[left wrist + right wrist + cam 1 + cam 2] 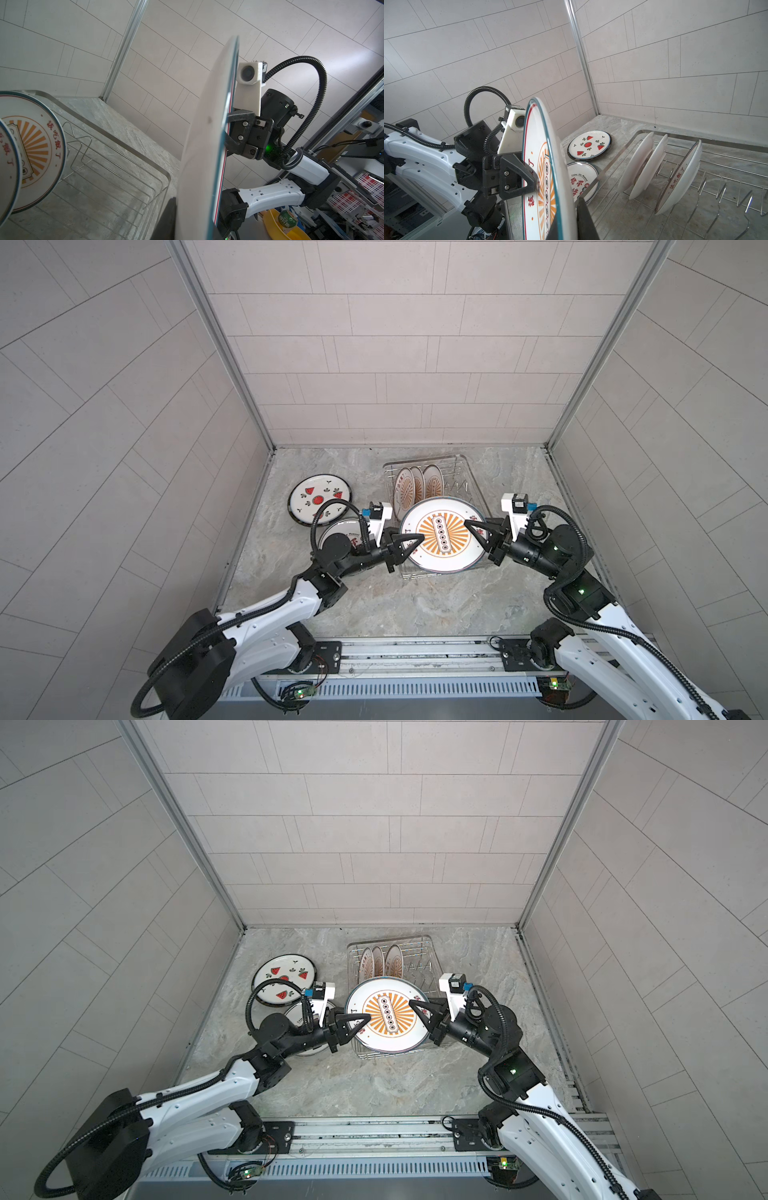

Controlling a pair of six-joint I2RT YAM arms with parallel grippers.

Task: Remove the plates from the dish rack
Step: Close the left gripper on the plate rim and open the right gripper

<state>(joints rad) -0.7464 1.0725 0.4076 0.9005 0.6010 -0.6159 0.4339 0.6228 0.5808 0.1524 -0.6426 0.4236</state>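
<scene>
**Top views.** In both top views you see the sunburst plate (442,533), printed face up, over the near end of the dish rack (424,460). It is held between the two arms. Your left gripper (417,541) is closed on its left rim, and your right gripper (469,526) is clamped on its right rim. Three standing plates (415,485) sit on edge at the far end of the dish rack. Left of it on the table (374,605) lie a watermelon plate (284,979) and a red-lettered plate (345,531), the latter partly hidden under the left arm.

**Left wrist view.** The sunburst plate (203,145) appears edge-on, its plain back toward you. The right gripper (227,128) grips its far rim. Beyond it, the dish rack (124,143) holds two of the standing plates (35,149), both with sunburst prints.

**Right wrist view.** The sunburst plate (548,176) is again edge-on. The left gripper (535,184) is closed over its rim, with one finger pressed on the printed face. The dish rack (612,164) carries the three standing plates (643,166), leaning among the prongs. The watermelon plate (589,145) and the red-lettered plate (581,182) lie just beside each other on the table
</scene>
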